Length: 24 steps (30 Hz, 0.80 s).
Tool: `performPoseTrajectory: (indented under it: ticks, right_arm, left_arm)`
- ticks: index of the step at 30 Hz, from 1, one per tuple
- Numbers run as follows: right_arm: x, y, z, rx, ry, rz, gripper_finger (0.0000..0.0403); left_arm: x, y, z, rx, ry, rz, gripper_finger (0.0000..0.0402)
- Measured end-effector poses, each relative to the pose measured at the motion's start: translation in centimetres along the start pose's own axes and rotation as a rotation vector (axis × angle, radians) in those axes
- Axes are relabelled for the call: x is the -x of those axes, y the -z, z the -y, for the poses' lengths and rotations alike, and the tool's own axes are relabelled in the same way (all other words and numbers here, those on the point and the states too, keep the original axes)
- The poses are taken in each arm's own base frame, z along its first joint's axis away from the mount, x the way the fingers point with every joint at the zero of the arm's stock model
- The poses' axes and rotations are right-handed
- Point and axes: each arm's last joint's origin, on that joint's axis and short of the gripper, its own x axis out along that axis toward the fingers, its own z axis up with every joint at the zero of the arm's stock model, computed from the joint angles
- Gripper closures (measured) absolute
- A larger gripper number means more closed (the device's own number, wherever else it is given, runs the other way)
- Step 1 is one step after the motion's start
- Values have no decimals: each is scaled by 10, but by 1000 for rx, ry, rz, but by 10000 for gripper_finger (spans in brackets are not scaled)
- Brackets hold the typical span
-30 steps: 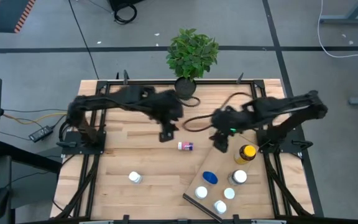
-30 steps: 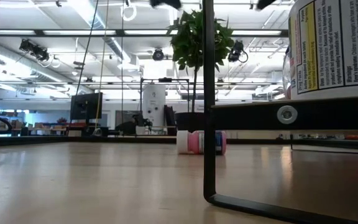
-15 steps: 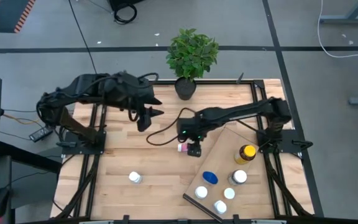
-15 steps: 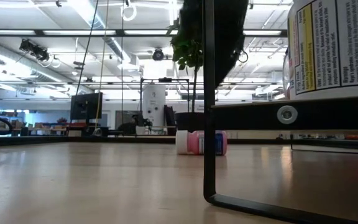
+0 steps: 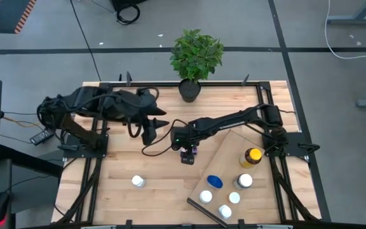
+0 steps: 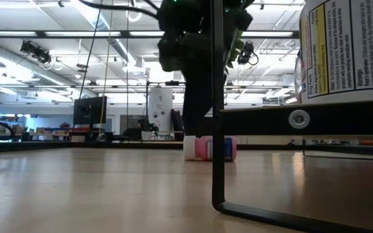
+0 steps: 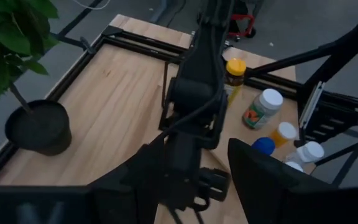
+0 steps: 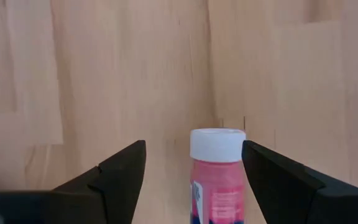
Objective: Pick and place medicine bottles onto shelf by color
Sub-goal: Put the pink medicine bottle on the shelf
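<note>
Six bottles stand on the shelf — two remain. Right gripper spread over the pink bottle; left gripper parted, empty.

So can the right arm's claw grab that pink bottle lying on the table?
Probably yes. The right claw hangs open right over the pink bottle, which lies between its fingers with bare wood around it and nothing in the way.

The counter is pale planked wood with a smooth matt finish; the pink bottle looks glossy plastic, its white cap smooth.
</note>
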Motion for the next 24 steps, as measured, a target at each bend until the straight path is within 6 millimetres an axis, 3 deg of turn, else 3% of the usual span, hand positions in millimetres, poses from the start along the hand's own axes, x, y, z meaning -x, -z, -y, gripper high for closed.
performPoseTrajectory:
  ticks: [9,24]
  right_arm:
    - [-32,6,11,18,20,-91,131]
    - [-29,8,20,125,32,-130,131]
  left_arm:
    - [5,6,14,59,15,0,223]
    - [8,11,19,94,-18,0,229]
